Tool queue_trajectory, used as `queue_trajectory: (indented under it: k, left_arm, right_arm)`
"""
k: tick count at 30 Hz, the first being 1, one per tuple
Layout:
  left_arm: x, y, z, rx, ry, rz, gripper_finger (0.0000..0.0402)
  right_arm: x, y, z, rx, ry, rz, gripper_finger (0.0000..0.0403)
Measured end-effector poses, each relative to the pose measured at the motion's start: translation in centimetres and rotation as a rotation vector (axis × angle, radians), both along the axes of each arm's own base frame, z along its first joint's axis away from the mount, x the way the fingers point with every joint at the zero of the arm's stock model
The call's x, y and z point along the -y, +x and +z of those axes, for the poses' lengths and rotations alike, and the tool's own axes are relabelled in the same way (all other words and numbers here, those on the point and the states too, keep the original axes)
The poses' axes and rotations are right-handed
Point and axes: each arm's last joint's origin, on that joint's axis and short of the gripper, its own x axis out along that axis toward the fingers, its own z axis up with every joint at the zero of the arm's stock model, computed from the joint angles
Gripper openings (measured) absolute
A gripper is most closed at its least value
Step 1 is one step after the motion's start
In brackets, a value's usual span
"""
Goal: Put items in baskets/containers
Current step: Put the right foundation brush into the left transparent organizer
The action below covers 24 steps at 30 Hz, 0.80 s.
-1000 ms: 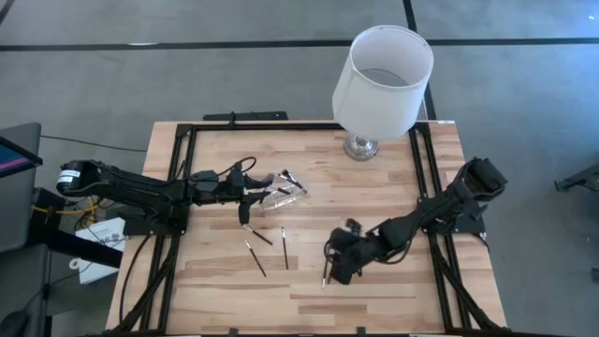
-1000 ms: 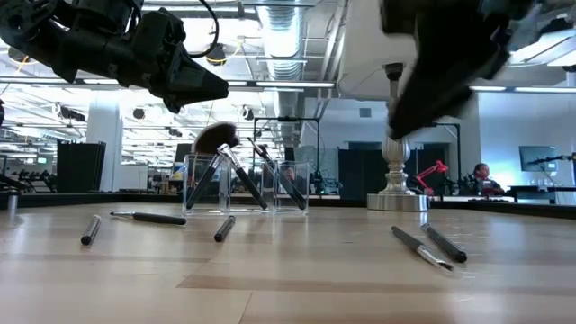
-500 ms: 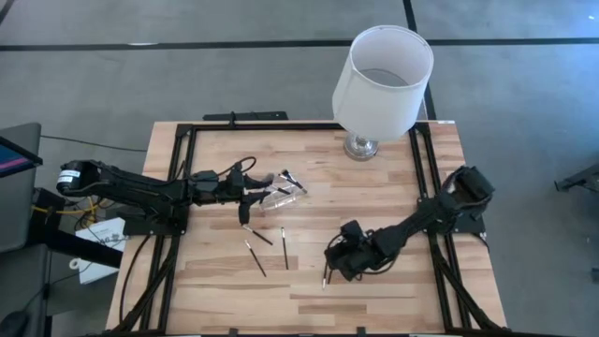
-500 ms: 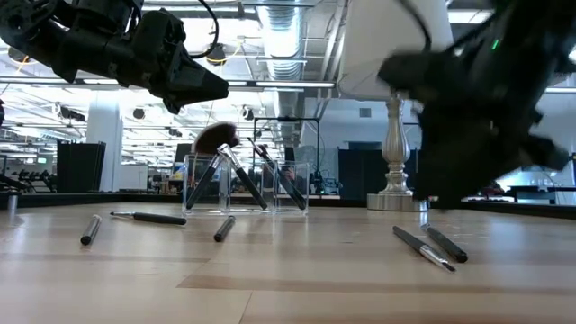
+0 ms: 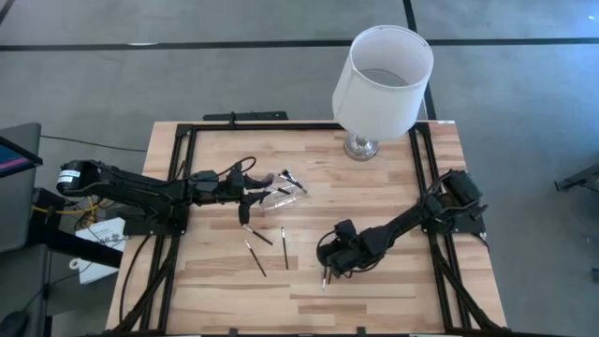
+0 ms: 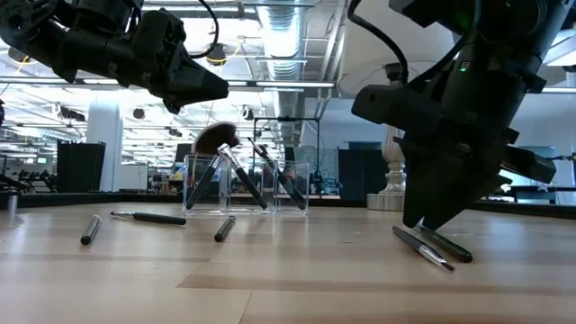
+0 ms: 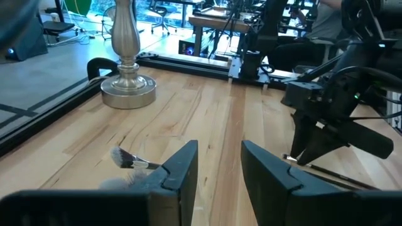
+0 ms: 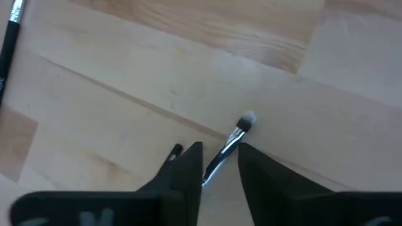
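A clear container (image 5: pixel 281 190) stands on the wooden table (image 5: pixel 393 300), left of its middle, with several dark brushes (image 6: pixel 236 171) leaning inside, one with a fluffy head. Loose brushes (image 5: pixel 255 256) lie near it. Two more brushes (image 6: pixel 432 245) lie side by side toward the right. My right gripper (image 8: pixel 220 172) points steeply down over them, open, with one brush's handle (image 8: pixel 227 149) between its fingers. That brush's pale head (image 8: pixel 247 119) lies beyond the fingertips. My left gripper (image 7: pixel 218 169) hangs open above the table beside the container, with nothing between its fingers. My right gripper straddles one brush's handle (image 8: pixel 217 163) from above, slanting down, fingers across the handle. The brush lies flat on the table. Whether a finger (image 8: pixel 188 169) touches it, I cannot tell.
A lamp with a white shade (image 5: pixel 384 75) and silver base (image 5: pixel 360 145) stands at the table's far edge, right of its middle. A black frame (image 5: pixel 178 187) runs along the table's sides. Another loose brush (image 8: pixel 9 37) lies apart from the right gripper.
My right gripper has come down toward the two brushes on the right and shifted slightly toward the table's left edge. Its wrist has rolled, so the fingers now point steeply down just above the tabletop. The brushes and the container have not moved.
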Motion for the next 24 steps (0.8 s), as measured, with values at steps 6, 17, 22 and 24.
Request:
queue_trajectory:
  k: [6,17,22,24]
  left_arm:
    - [0.0,0.0,0.0,0.0,0.0,0.0,0.0117]
    - [0.0,0.0,0.0,0.0,0.0,0.0,0.0117]
    - [0.0,0.0,0.0,0.0,0.0,0.0,0.0117]
    - [0.0,0.0,0.0,0.0,0.0,0.0,0.0117]
  right_arm:
    - [0.5,0.1,-0.1,-0.023,-0.018,0.017,0.0012]
    - [2.5,1.1,-0.2,0.012,-0.247,0.086,0.0005]
    - [4.6,2.5,1.9,0.135,-0.453,0.068,0.0006]
    - [5.7,3.5,3.4,0.202,-0.547,0.074,0.0001]
